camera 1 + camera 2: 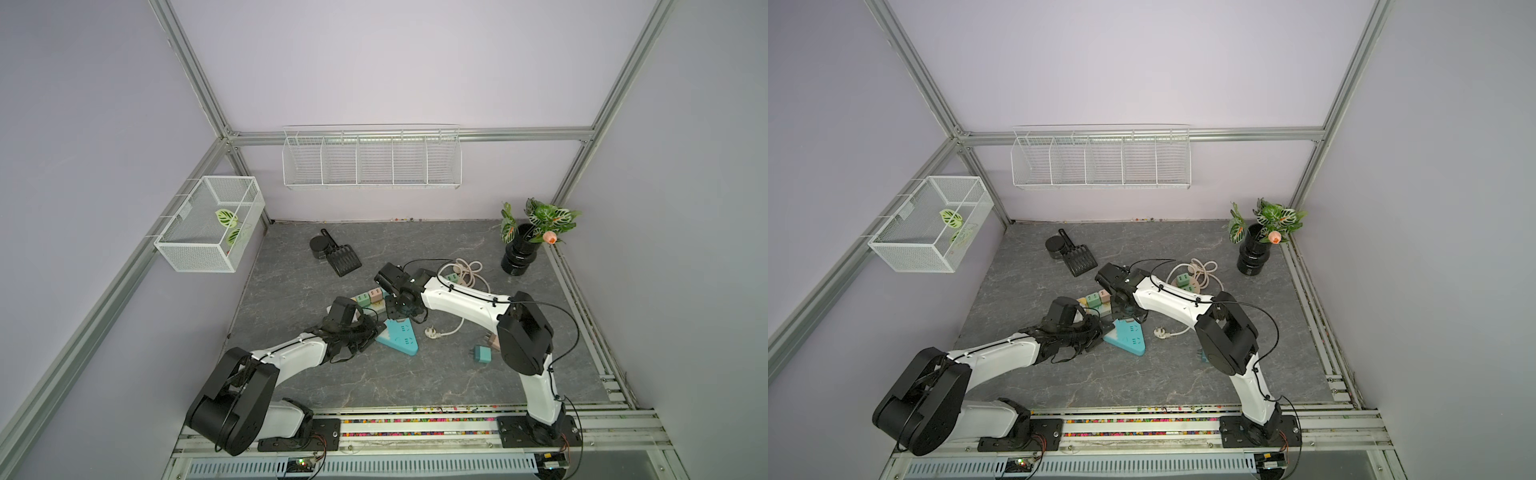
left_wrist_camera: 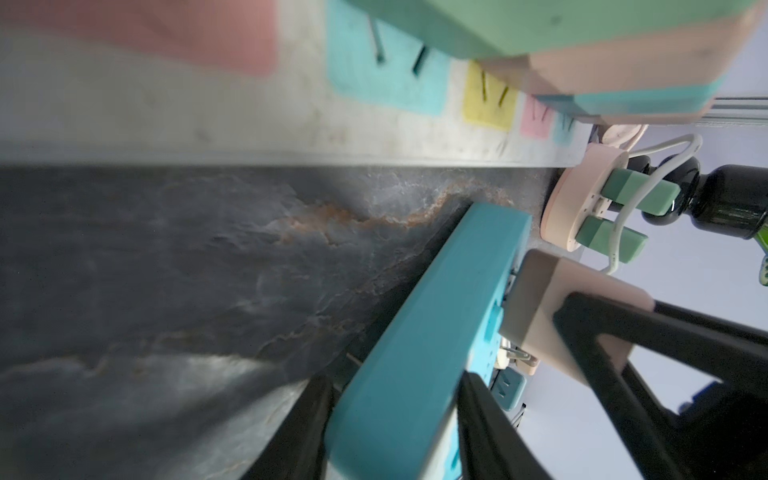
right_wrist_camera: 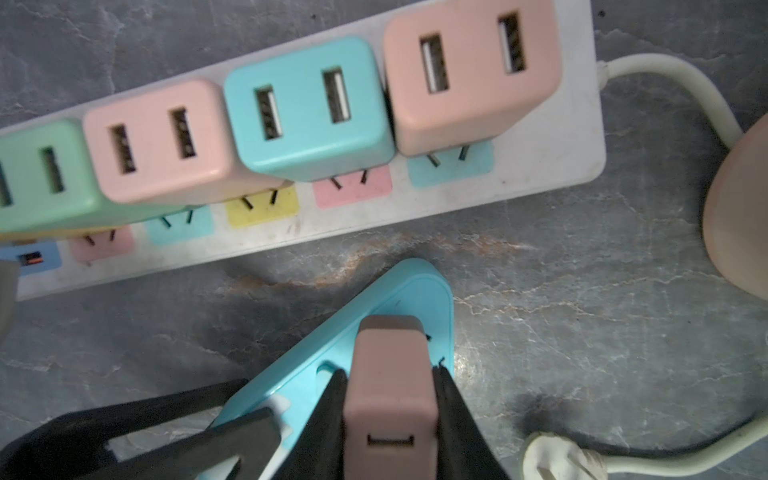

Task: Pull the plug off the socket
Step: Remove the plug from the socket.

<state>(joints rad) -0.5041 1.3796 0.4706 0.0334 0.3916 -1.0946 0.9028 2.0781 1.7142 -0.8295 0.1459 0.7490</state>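
A blue triangular socket (image 1: pixel 401 340) (image 1: pixel 1131 340) lies on the dark stone-patterned table. My left gripper (image 1: pixel 372 332) (image 2: pixel 395 399) is shut on its edge, one black finger on each side of the blue body (image 2: pixel 415 332). A pink plug (image 3: pixel 390 390) (image 2: pixel 548 299) stands on the socket's (image 3: pixel 415 286) top face near one corner, its base a little off the face. Coming down from above, my right gripper (image 1: pixel 395 318) (image 1: pixel 1121 316) (image 3: pixel 390 376) is shut on the plug's two sides. The plug's prongs show in the gap.
A white power strip (image 3: pixel 540 166) (image 1: pixel 376 307) with several coloured adapters lies just behind the socket. A round pink socket (image 2: pixel 582 199) with green adapters, a loose white plug (image 1: pixel 430 332) on its cord, a teal adapter (image 1: pixel 482 354), a black vase (image 1: pixel 519 253) and a black scoop (image 1: pixel 343 257) lie around.
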